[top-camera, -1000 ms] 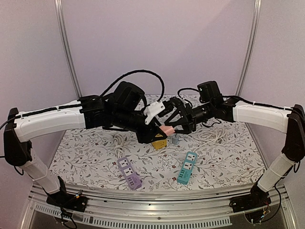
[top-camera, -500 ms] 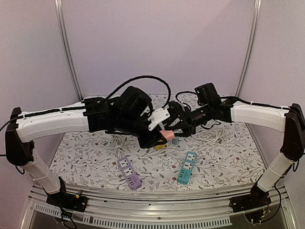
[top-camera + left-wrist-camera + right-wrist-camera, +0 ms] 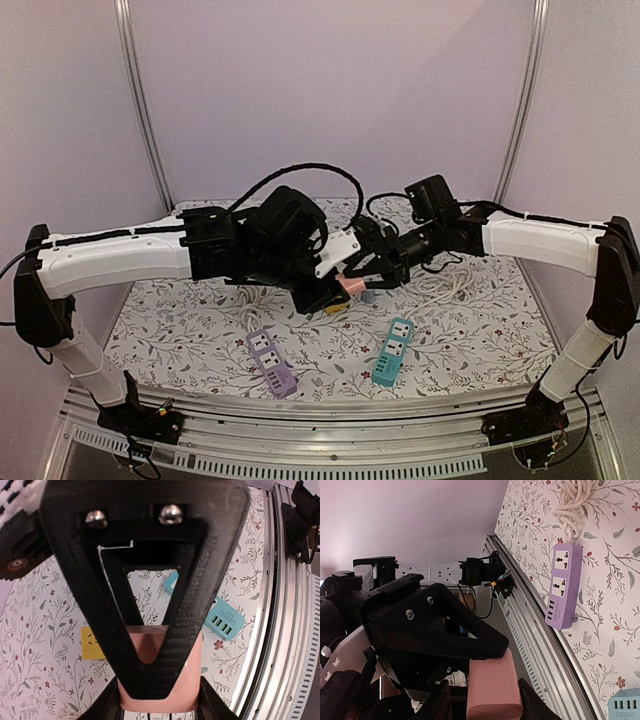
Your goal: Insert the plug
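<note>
A pink plug block (image 3: 350,283) hangs in mid-air above the table's middle, between both grippers. My left gripper (image 3: 338,286) is shut on it: in the left wrist view its fingers press both sides of the plug (image 3: 165,680). My right gripper (image 3: 364,276) straddles the same plug (image 3: 495,685) from the opposite side, jaws open, with a dark gap at one finger. A yellow socket block (image 3: 92,642) lies on the table just below, mostly hidden under the left gripper in the top view (image 3: 336,306).
A teal power strip (image 3: 393,350) and a purple power strip (image 3: 272,362) lie near the front. A small grey adaptor (image 3: 368,296) sits by the yellow socket. White coiled cables lie at the right (image 3: 445,285) and left (image 3: 250,295). The metal rail (image 3: 320,425) runs along the front edge.
The left gripper has sunk slightly and turned its wrist over the yellow socket. The right gripper has drawn in closer round the plug. The plug has sunk slightly.
</note>
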Tool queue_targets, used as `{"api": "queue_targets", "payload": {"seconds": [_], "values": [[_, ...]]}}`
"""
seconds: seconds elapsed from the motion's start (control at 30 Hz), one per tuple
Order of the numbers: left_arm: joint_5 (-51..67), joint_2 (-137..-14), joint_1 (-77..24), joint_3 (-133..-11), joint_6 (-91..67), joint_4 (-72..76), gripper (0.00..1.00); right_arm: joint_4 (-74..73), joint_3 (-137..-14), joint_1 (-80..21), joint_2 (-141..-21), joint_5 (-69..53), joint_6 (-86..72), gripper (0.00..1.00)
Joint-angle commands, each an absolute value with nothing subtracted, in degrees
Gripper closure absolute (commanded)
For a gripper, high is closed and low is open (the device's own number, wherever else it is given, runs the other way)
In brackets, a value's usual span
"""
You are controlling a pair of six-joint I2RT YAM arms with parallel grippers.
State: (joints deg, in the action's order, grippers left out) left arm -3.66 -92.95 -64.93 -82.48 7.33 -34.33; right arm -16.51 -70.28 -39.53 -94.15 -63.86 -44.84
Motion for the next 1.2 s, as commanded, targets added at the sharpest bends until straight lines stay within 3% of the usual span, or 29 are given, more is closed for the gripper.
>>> {"api": "queue_targets", "payload": {"seconds": [0.0,0.13,0.4,0.5,0.67,0.73,0.77,0.8,0.83,1.17], "values": [[-5.68,-92.85,-65.48,-82.62,5.78,-34.44,0.96,-17.35,-71.02,-40.52,-94.16,-63.44,-43.99,0.55],[-5.49,-92.91,-65.48,-82.36,4.37,-34.3,0.96,-17.7,-71.02,-40.99,-93.91,-62.59,-43.64,0.51],[-4.5,-91.52,-66.02,-81.06,4.58,-33.4,0.96,-17.99,-70.97,-41.69,-93.45,-60.73,-43.07,0.59],[-4.65,-91.2,-66.26,-80.87,4.94,-33.76,0.96,-17.99,-70.86,-41.65,-92.89,-59.85,-42.96,0.66],[-3.79,-90.36,-67.14,-80.27,5.17,-33.72,0.9,-17.82,-70.05,-41.7,-91.89,-58.74,-43.36,0.9],[-3.98,-89.78,-67.79,-79.66,5.23,-32.83,0.77,-17.77,-69.69,-41.75,-91.44,-58.26,-43.58,0.97],[-4.33,-89.5,-67.99,-79.18,4.92,-32.28,0.58,-17.82,-69.48,-41.85,-91.2,-57.9,-43.79,0.98],[-4.58,-89.04,-68.1,-78.71,4.55,-31.73,0.25,-18.15,-69.44,-41.84,-90.96,-57.02,-43.88,0.99],[-4.93,-88.44,-68.11,-78.2,4.25,-31.25,0.04,-19.09,-69.48,-41.86,-90.53,-55.85,-43.87,1.0],[-18.99,-76.5,-67.66,-67.8,-4.75,-23.85,0.0,-34.05,-71.99,-41.84,-84.89,-30.28,-44.97,1.0]]}}
